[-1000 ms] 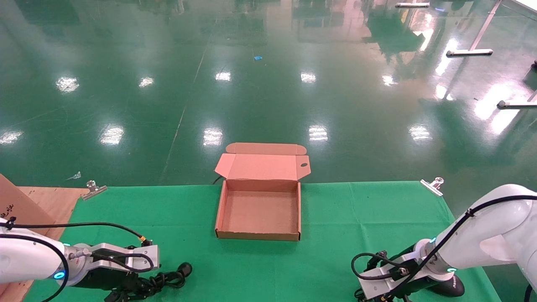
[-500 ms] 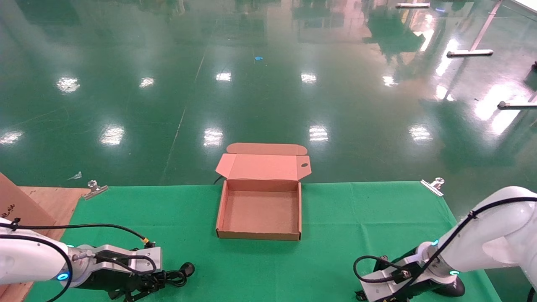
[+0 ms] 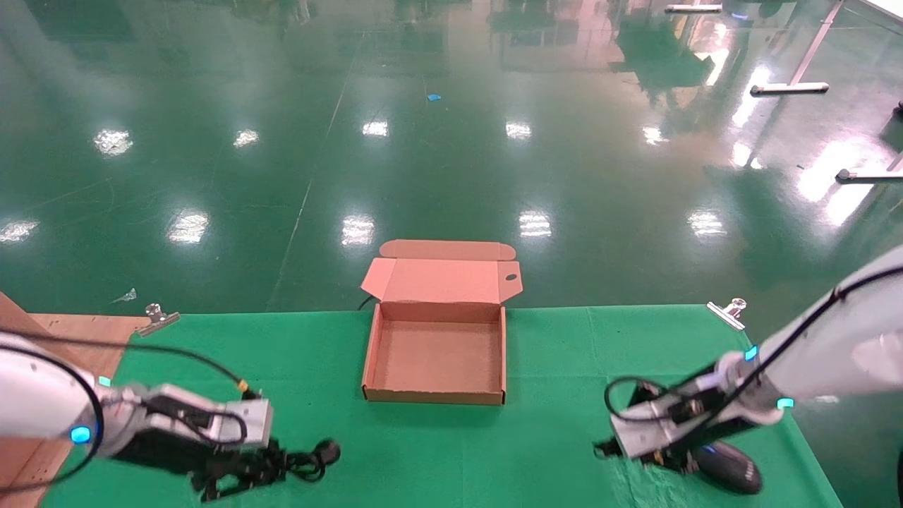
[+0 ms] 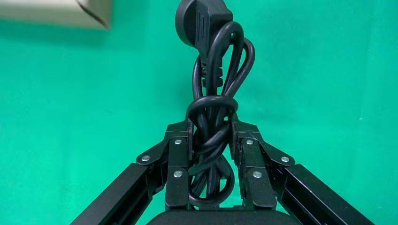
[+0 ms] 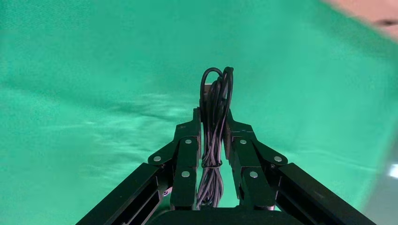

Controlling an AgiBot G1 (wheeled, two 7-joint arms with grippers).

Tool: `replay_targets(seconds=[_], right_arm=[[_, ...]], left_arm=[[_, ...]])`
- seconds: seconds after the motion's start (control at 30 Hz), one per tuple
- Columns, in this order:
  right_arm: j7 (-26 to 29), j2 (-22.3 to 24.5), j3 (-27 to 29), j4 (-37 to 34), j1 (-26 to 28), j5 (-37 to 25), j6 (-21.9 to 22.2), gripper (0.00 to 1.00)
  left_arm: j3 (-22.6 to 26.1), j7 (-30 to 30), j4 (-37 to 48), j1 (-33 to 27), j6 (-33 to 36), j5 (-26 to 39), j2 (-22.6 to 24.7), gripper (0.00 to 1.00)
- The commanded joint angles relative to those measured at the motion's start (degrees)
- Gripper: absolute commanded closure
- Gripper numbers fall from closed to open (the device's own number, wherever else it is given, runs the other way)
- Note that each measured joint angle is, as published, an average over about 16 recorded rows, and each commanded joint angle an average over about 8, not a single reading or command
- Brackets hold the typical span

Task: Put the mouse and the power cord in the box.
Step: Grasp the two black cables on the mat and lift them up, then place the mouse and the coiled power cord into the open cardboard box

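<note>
Left gripper (image 4: 211, 140), lower left, pinches limp knotted power cord (image 4: 213, 117) mid-bundle; right gripper (image 5: 212, 136) pinches the mouse's (image 3: 726, 466) light coiled cable (image 5: 215, 122).

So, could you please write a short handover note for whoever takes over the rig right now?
Left gripper: jaws shut on the thick black bundled power cord, at the near left of the green cloth.
Right gripper: jaws shut on the thin black coiled mouse cable; the glossy black oval mouse sits on the cloth beside it.
The shallow brown cardboard box stands open and holds nothing.
Done: both grasps.
Left: carry both into the box.
</note>
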Motion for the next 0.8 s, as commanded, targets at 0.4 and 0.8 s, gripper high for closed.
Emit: replay_targets(seconds=[0.4,0.8], right_arm=[[2.5,-4.2,1.6,3.0,9.9,2.4,-2.4,1.0],[10.2,-6.2,-1.6,19.9,10.3,6.8,3.5,1.0]], left_arm=[[2.0,2.1,-3.1,-10.5,0.2,3.1,5.2,1.0],[1.7,5.8,-3.9,-13.9,-15.1,3.3,11.5,1.0]])
